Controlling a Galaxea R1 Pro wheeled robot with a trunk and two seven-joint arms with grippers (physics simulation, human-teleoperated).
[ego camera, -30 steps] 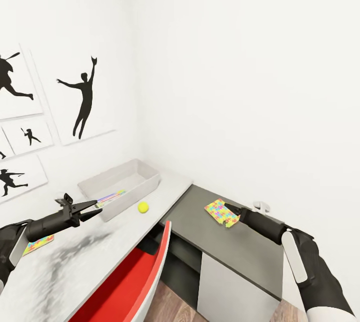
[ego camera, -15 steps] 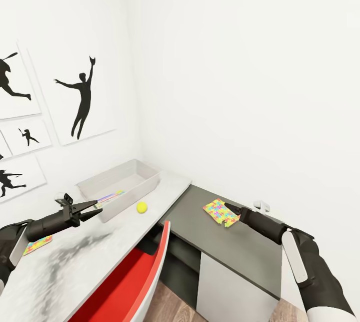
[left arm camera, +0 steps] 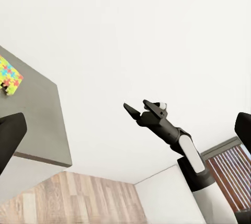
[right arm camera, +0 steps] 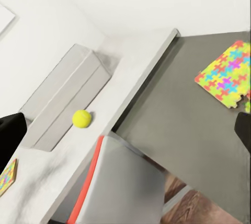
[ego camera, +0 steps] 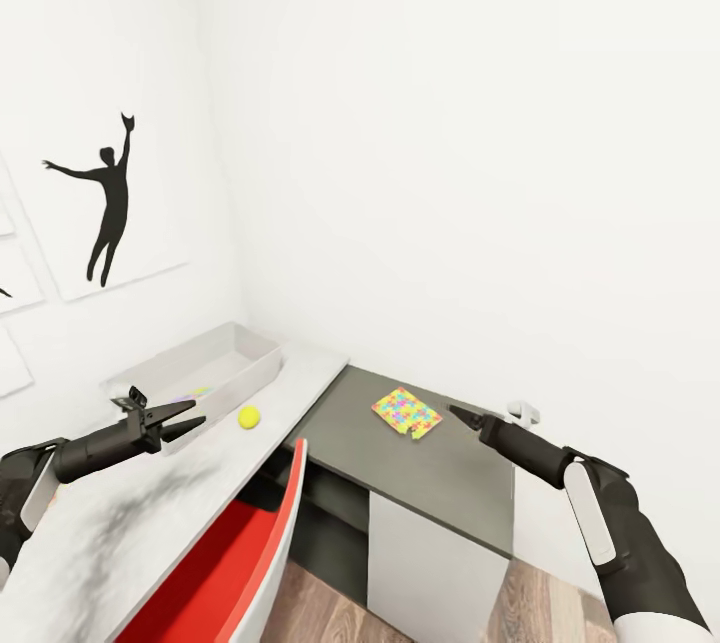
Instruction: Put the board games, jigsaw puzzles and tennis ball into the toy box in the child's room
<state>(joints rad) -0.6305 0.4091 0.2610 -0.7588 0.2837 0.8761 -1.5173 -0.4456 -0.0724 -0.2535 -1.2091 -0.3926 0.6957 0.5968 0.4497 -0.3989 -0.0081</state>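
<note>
The light-grey toy box point(ego camera: 232, 358) stands on the pale table point(ego camera: 150, 513) against the wall, with a bit of colourful print showing inside it. The yellow tennis ball point(ego camera: 248, 415) lies on the table just in front of the box. One jigsaw puzzle point(ego camera: 406, 412) lies flat on the lower dark cabinet top. A second jigsaw puzzle point(right arm camera: 6, 176) lies on the table top, at the edge of the right wrist view. My left gripper point(ego camera: 198, 412) hovers open beside the toy box. My right gripper point(ego camera: 452, 411) is open above the cabinet, a short gap from the puzzle's edge.
A red and white chair point(ego camera: 230, 563) is tucked under the table's front edge. Black silhouette pictures point(ego camera: 105, 193) hang on the white wall by the table. Wood-plank floor point(ego camera: 330, 608) shows beside the cabinet's light panel point(ego camera: 430, 563).
The whole view has swung to the right, so the things have slid left in the picture. My right gripper's tip, earlier at the puzzle's edge, now stands apart from it. Nothing was picked up.
</note>
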